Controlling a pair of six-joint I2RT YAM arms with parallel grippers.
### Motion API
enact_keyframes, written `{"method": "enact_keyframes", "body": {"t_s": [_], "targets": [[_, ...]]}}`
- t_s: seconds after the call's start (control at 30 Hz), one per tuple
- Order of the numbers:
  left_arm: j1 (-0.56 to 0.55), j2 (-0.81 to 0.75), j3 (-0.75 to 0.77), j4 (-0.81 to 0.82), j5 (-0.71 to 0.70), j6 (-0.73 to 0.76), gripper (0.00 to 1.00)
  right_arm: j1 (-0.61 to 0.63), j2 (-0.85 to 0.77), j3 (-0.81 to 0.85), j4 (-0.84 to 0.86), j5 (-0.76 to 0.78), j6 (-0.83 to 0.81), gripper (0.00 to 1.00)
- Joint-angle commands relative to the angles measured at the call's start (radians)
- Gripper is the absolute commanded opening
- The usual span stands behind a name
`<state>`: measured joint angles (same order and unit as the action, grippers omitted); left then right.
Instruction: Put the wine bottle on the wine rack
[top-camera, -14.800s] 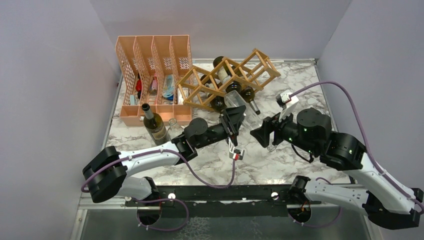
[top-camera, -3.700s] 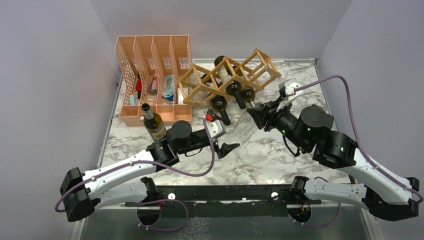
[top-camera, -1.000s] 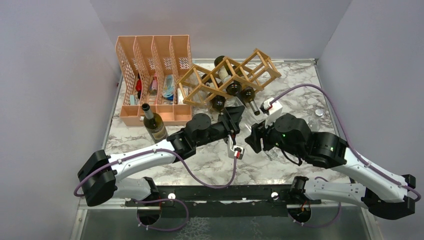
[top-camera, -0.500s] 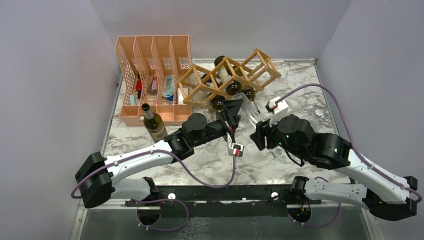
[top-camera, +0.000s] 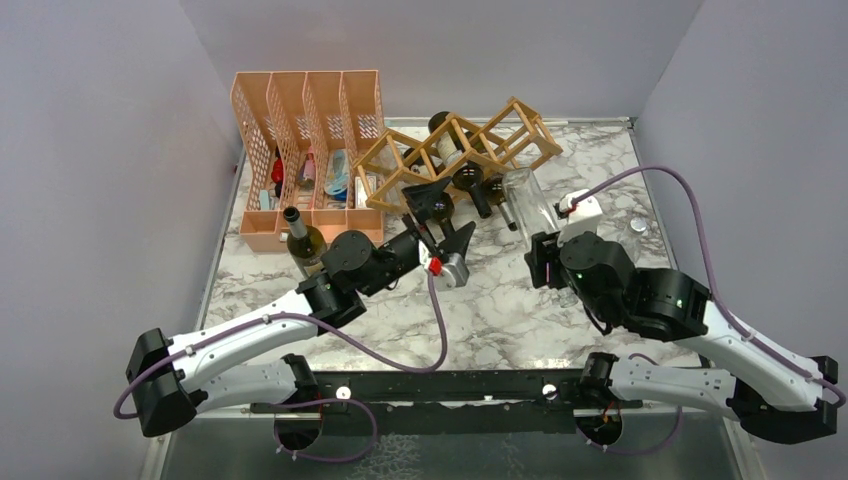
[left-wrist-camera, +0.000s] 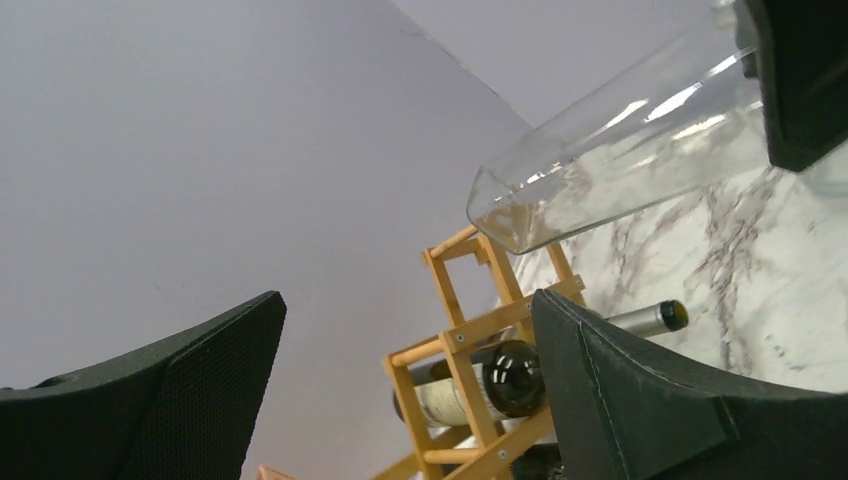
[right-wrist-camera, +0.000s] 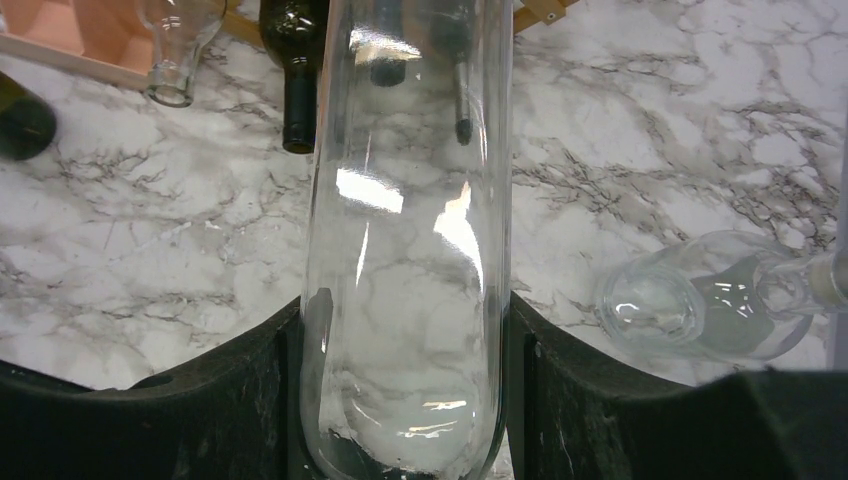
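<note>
My right gripper (top-camera: 548, 262) (right-wrist-camera: 405, 400) is shut on the wine bottle (top-camera: 526, 202) (right-wrist-camera: 405, 200), an empty clear glass one, gripping its wide body above the marble table. The bottle points away toward the wine rack (top-camera: 455, 150) (left-wrist-camera: 470, 340), a light wooden lattice at the back with dark bottles (top-camera: 470, 182) (left-wrist-camera: 512, 378) lying in its cells. My left gripper (top-camera: 440, 213) (left-wrist-camera: 400, 380) stands wide open and empty in front of the rack's left half, clear of the glass bottle (left-wrist-camera: 610, 140).
An orange perforated file organiser (top-camera: 305, 150) stands at the back left. A green bottle (top-camera: 306, 246) stands upright in front of it. Another clear bottle (right-wrist-camera: 700, 310) stands on the table (top-camera: 500, 310) at the right. Grey walls close in on three sides.
My left gripper let go of the clear bottle, opened wide and drew back to the left. My right gripper moved right with the bottle in it.
</note>
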<state>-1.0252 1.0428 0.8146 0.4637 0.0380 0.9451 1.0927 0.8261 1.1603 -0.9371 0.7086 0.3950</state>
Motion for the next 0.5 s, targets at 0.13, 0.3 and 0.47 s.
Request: {"method": "enact_keyframes", "body": {"t_s": [0.13,0.3,0.47], "targets": [[-0.003,-0.060,0.050,0.029,-0.230,-0.351,0.99,-0.003,0.088,0.000,0.097,0.103,-0.045,0.01],[-0.003,-0.078,0.038,0.027,-0.275,-0.462,0.99,-0.078,0.129,-0.037,0.173,0.034,-0.089,0.01],[-0.003,-0.096,0.027,0.026,-0.317,-0.535,0.99,-0.321,0.146,-0.096,0.284,-0.179,-0.186,0.01]]}}
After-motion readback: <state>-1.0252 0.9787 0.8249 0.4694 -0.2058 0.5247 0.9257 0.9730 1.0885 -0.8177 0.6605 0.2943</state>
